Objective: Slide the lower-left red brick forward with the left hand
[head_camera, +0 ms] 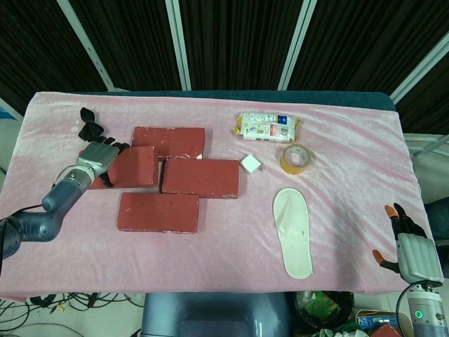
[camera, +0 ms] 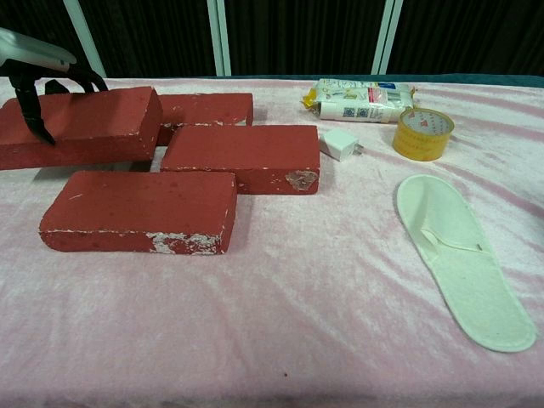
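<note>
Three red bricks lie on the pink cloth, and a fourth is held above it. The lower-left brick (head_camera: 158, 212) (camera: 140, 211) lies flat nearest the front, untouched. Just behind it to the left is another red brick (head_camera: 135, 166) (camera: 85, 127). My left hand (head_camera: 98, 156) (camera: 38, 72) grips that brick's left end, with fingers over its far edge and a thumb down its near face. My right hand (head_camera: 414, 249) hangs beyond the table's front right corner with its fingers apart, holding nothing. It does not show in the chest view.
Two more red bricks (head_camera: 200, 177) (head_camera: 168, 140) lie behind and to the right. A white charger (head_camera: 250, 165), a yellow tape roll (head_camera: 296, 159), a snack packet (head_camera: 266, 127) and a white slipper (head_camera: 292, 232) sit on the right half.
</note>
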